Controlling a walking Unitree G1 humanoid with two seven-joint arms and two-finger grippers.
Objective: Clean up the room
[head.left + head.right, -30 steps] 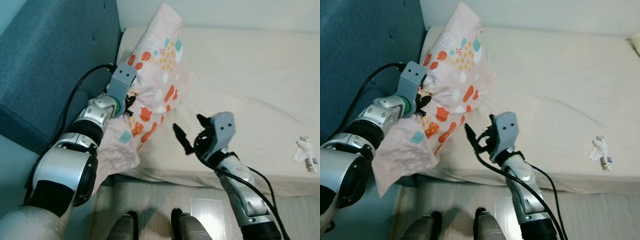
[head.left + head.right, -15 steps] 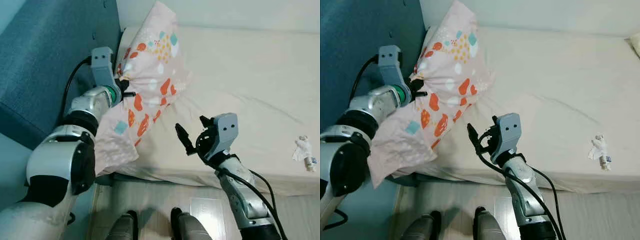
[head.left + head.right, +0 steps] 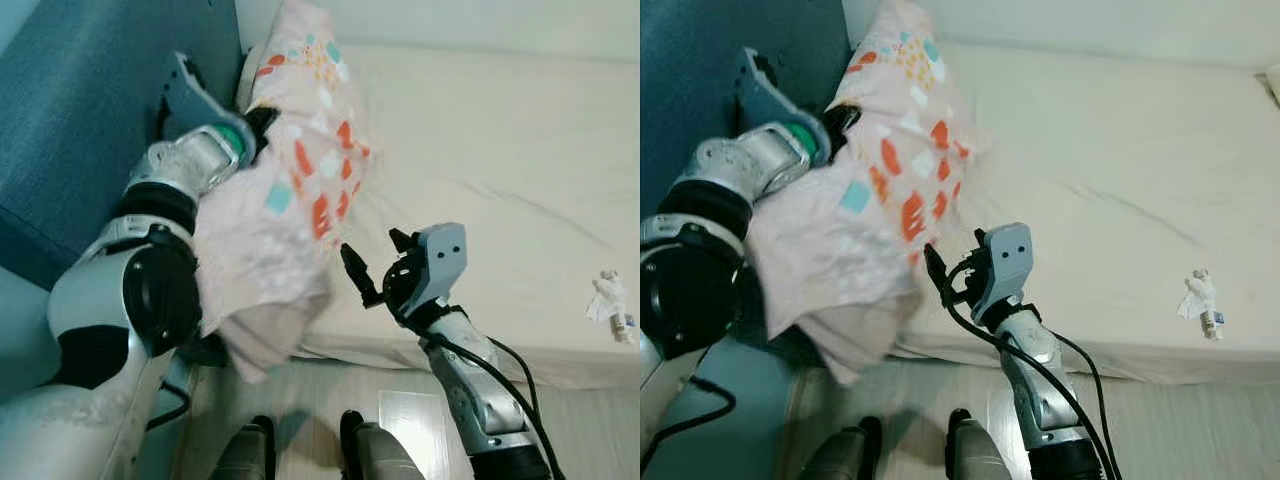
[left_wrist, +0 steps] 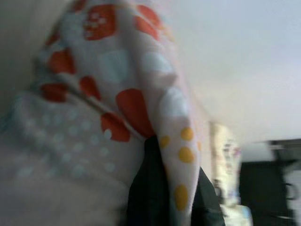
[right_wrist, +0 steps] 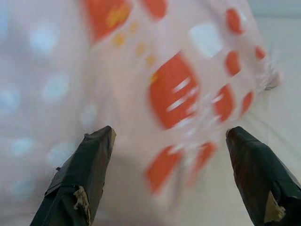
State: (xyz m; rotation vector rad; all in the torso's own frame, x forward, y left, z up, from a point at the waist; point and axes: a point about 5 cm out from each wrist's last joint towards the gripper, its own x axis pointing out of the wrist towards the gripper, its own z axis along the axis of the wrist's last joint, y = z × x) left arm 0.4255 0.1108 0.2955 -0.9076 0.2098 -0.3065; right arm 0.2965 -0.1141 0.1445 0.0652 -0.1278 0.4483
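Since the earlier frame the pillow (image 3: 290, 190) has been swung up and over by the left end effector (image 3: 262, 118), so that it is now draped off the bed's (image 3: 500, 160) front-left corner beside the blue headboard (image 3: 90, 110). A fold of the pillow is pinched between the left fingers (image 4: 150, 188). The right end effector (image 3: 372, 268) is held with fingers (image 5: 84, 174) spread wide over the bed's front edge, just beside the pillow, and a crumpled wrapper (image 3: 610, 305) is seen well apart near the bed's right edge.

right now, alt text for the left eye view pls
The left gripper holds up a pink patterned pillow beside a teal headboard, its lower end sagging over the edge of a cream bed. The right gripper is open beside the pillow, and crumpled litter lies on the bed at right.
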